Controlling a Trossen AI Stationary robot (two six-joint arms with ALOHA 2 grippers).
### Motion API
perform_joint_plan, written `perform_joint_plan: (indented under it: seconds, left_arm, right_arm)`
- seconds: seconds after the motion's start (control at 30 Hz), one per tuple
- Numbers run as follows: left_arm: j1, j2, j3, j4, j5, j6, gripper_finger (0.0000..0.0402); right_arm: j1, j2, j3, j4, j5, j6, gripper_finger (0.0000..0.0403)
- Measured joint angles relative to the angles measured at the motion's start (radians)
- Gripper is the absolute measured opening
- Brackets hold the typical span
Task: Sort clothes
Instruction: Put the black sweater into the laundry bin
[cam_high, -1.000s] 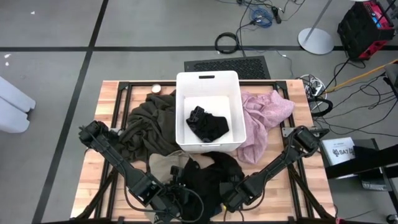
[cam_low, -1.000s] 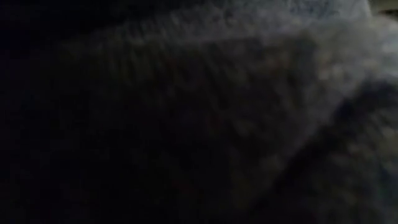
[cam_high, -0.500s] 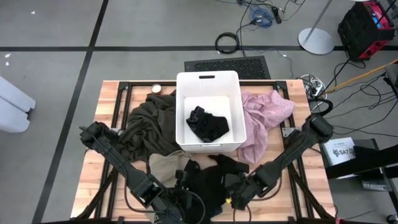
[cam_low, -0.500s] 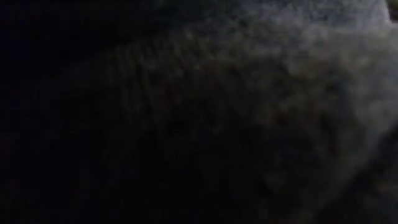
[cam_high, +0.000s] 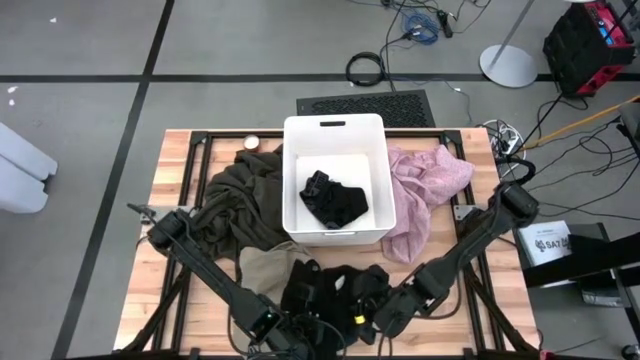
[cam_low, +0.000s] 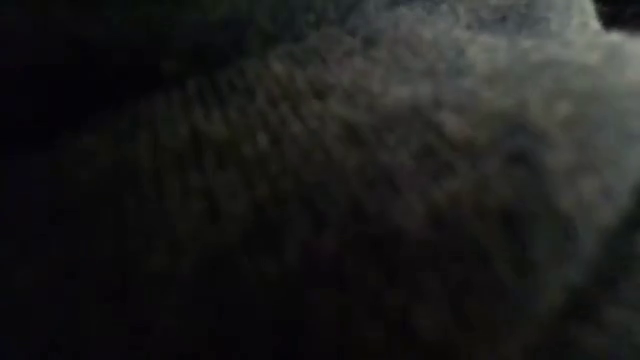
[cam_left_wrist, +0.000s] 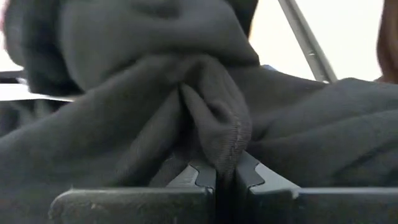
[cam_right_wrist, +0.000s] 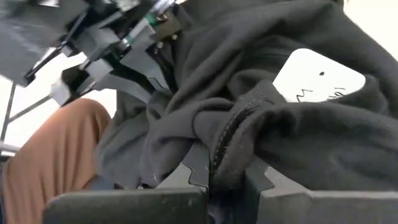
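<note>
A black garment (cam_high: 335, 290) lies bunched at the table's near edge, between my two grippers. My left gripper (cam_high: 303, 320) and my right gripper (cam_high: 368, 314) are both shut on it. The fabric fills the low view (cam_low: 320, 180). A white label (cam_right_wrist: 317, 78) shows on it. A second black garment (cam_high: 335, 198) lies inside the white bin (cam_high: 290, 170). The dark olive garment (cam_high: 235, 200) lies left of the bin, the pale pink one (cam_high: 425, 190) right of it. The beige one (cam_high: 262, 268) lies beside the black heap. My left gripper pinches a fold of the black garment with a stitched hem (cam_left_wrist: 219, 140) between its two fingers (cam_left_wrist: 196, 177). Several layers are bunched there. The rest of the cloth hangs slack around the fingers. My right gripper pinches a bunched fold with a stitched hem (cam_right_wrist: 227, 146) between its two fingers (cam_right_wrist: 194, 168). Several layers are gathered there. The cloth lies slack over and around the fingers, with the white label just beyond.
The white bin stands at the table's middle, close behind the black heap. My left arm's gripper (cam_right_wrist: 118, 43) shows close by in the right wrist view. Bare wood (cam_high: 470, 300) shows at the table's near corners.
The black garment has drawn together into a tighter heap nearer the table's near edge, its far part pulled back from the bin. My left gripper has gone toward the table's right, closer to my right gripper. My left gripper stays shut on the cloth, and my right gripper has closed on it.
</note>
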Motion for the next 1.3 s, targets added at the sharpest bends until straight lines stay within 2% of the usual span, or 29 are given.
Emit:
perform_joint_plan:
  seconds: [0.27, 0.47, 0.73, 0.97, 1.1, 1.3]
  left_arm:
    - [-0.01, -0.025, 0.0, 0.007, -0.086, 0.008, 0.0013]
    - [-0.02, -0.027, 0.0, -0.071, -0.138, -0.017, 0.0013]
    - [-0.05, -0.094, 0.0, -0.095, -0.249, -0.026, 0.0013]
    - [-0.046, -0.102, 0.002, -0.012, -0.209, -0.007, 0.0013]
    - [-0.046, -0.095, 0.002, -0.043, -0.208, -0.006, 0.0013]
    - [-0.044, -0.095, -0.024, -0.147, -0.208, -0.105, 0.0013]
  right_arm:
    - [-0.022, 0.036, 0.001, 0.019, -0.001, 0.003, 0.0096]
    - [-0.021, 0.036, 0.002, 0.006, -0.048, -0.002, 0.0146]
    - [-0.019, 0.036, 0.003, -0.045, -0.053, 0.006, 0.016]
    - [-0.033, 0.036, 0.003, 0.011, -0.053, 0.011, 0.0183]
    - [-0.046, 0.036, 0.003, 0.046, -0.081, 0.005, 0.0223]
    - [-0.064, 0.036, 0.003, 0.053, -0.133, -0.039, 0.03]
